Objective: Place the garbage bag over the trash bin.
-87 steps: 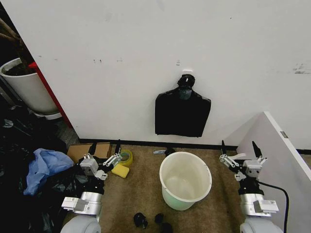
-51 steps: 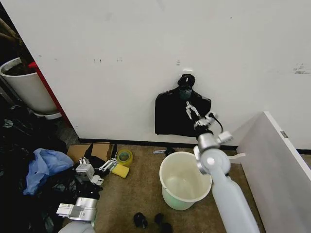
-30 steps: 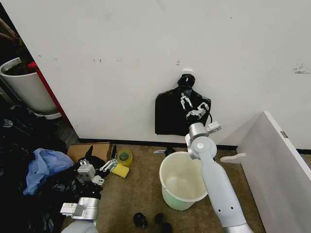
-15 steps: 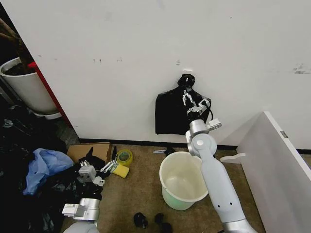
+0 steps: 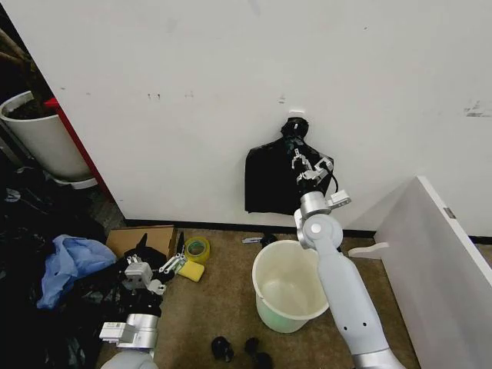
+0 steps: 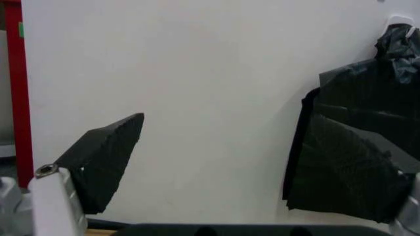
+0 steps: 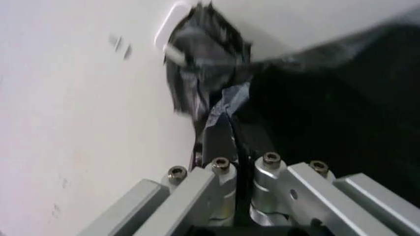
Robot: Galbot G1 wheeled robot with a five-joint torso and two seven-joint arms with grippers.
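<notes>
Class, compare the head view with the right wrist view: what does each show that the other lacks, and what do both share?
Head view alone: the trash bin standing bare on the floor, the left gripper low beside it, and a yellow tape roll. Right wrist view alone: the right gripper shut on a fold of black film. Both share the garbage bag hanging on the white wall.

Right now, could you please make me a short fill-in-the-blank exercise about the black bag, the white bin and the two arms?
1. The garbage bag hangs on the ____, from a white hook.
2. The right gripper has its fingers ____ on the bag's film, below the knot.
3. The trash bin stands on the floor, and inside it is ____.
4. The left gripper waits low beside the yellow ____.

Missing words: wall; shut; empty; sponge
</notes>
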